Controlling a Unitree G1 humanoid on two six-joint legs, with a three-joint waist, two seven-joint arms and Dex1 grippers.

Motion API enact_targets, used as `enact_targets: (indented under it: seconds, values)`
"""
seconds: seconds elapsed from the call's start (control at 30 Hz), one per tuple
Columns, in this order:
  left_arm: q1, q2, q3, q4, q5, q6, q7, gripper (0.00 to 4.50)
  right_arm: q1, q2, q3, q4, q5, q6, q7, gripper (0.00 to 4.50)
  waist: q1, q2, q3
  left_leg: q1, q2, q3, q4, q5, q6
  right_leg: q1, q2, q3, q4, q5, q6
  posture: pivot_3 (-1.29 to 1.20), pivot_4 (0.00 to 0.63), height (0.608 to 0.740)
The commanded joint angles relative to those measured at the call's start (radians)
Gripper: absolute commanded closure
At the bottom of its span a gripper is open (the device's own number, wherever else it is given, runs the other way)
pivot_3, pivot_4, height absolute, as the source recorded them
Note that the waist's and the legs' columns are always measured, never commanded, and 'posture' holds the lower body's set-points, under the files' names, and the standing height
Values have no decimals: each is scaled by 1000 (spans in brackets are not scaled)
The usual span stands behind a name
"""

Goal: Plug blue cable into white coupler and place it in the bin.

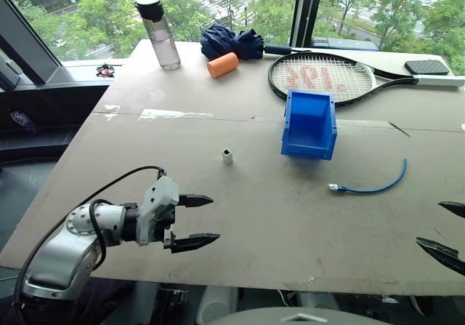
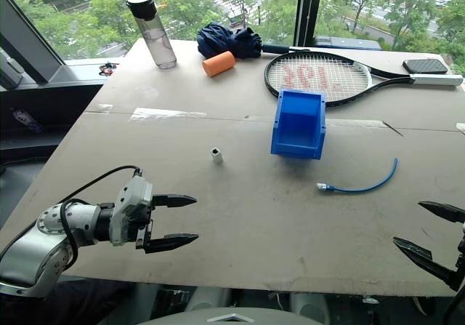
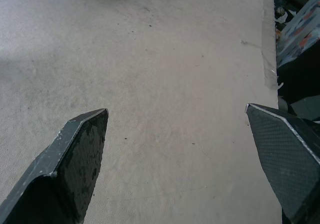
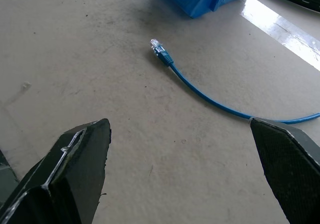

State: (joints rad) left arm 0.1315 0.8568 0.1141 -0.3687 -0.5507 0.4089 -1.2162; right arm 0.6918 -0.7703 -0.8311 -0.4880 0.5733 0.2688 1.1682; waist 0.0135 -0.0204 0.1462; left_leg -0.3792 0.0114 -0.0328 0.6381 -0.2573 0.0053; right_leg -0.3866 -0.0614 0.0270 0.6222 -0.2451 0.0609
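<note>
The blue cable lies curved on the table at the right, its clear plug pointing toward the middle. A tiny white coupler stands alone near the table's centre. The bright blue bin sits between them, a little farther back. My left gripper hovers open over the near left part of the table, well short of the coupler, with nothing between its fingers. At the near right edge, my right gripper is open and empty, below the cable.
At the back of the table lie a tennis racket, a water bottle, an orange roll, a dark blue cloth and a black phone. A tape seam crosses the table.
</note>
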Motion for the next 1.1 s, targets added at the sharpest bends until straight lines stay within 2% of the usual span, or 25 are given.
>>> enact_targets:
  seconds: [0.03, 0.13, 0.2, 0.33, 0.47, 0.63, 0.7, 0.8, 0.9, 1.1]
  values:
    - [-31, 5, 13, -29, -31, 15, 5, 27, -53, -21, 59, -77, 41, 72, -70, 0, 0, 0, 0, 0, 0, 0, 0, 0, 0, 0, 0, 0, 0, 0, 0, 0, 150, 740]
    - [-93, -3, -12, -81, -65, 82, 42, 27, -169, -88, 232, -205, 28, 226, -210, 0, -8, -1, 0, 0, 2, -1, 2, 0, 0, 0, 2, 0, 2, 0, 0, 0, 150, 740]
    - [-123, -3, -32, -100, -66, 102, 49, 27, -258, -141, 334, -202, -15, 314, -275, 0, -6, 0, 0, 0, 3, -1, 4, 0, 0, 0, 3, 1, 3, 0, 1, 0, 150, 740]
    - [-171, -8, -56, -136, -80, 145, 77, 27, -466, -184, 488, -166, 3, 454, -353, 0, 0, -3, 0, -1, -1, -1, 4, 0, 0, 0, 3, 1, 3, 1, -1, 0, 150, 740]
    - [-190, -4, -87, -176, -83, 162, 86, 27, -626, -210, 648, -134, -20, 559, -373, 0, 0, -3, 0, -2, -1, -3, 4, 0, 1, 0, 4, 0, 2, 1, 0, 0, 150, 740]
    - [-255, -25, -121, -243, -120, 235, 153, 27, -812, -193, 821, -52, -61, 642, -398, 0, -2, -3, 1, -1, -1, -3, 5, 0, 1, 0, 5, 0, 3, 1, -1, 0, 150, 740]
    - [-274, -29, -127, -285, -145, 273, 186, 27, -906, -161, 914, 41, -119, 632, -405, 0, -4, -4, 0, -1, -1, -2, 6, 0, 1, 0, 5, 0, 3, 1, -1, 0, 150, 740]
    - [-272, -31, -130, -329, -166, 305, 223, 27, -969, -120, 984, 132, -170, 614, -408, 0, -6, -4, 0, -1, -1, -3, 7, -1, 1, 1, 6, 0, 3, 2, 0, 0, 150, 740]
    - [-267, -36, -126, -359, -184, 327, 259, 0, -997, -103, 1029, 187, -208, 599, -394, 716, -3, -3, 1, -1, -1, -3, 7, -1, 2, 0, 7, 0, 3, 3, 2, 0, 150, 740]
    - [-223, -22, -100, -388, -202, 329, 286, 0, -975, -119, 1052, 181, -254, 547, -352, 3761, -3, -3, 0, -1, 0, -3, 7, -1, 2, 1, 7, 0, 4, 3, 2, 0, 150, 740]
